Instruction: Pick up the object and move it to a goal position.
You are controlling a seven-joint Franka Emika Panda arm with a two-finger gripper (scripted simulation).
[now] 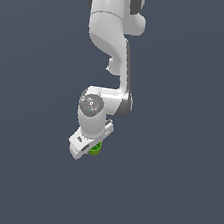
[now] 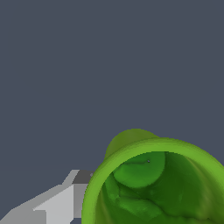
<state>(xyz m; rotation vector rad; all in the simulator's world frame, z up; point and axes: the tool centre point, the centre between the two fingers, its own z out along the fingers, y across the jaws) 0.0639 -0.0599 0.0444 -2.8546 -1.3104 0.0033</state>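
The object, a tiny bright green cup (image 1: 96,149), peeks out from under the white gripper (image 1: 89,148) in the exterior view, low in the middle. In the wrist view the green cup (image 2: 153,188) is very close, with its hollow top facing the camera. One grey finger (image 2: 57,201) lies against the cup's outer wall. The other finger is hidden behind the cup. The gripper looks shut on the cup. No goal marker shows in either view.
The white arm (image 1: 111,38) reaches down from the top of the exterior view to the wrist (image 1: 92,106). A plain dark grey-blue floor (image 1: 174,183) surrounds it on all sides.
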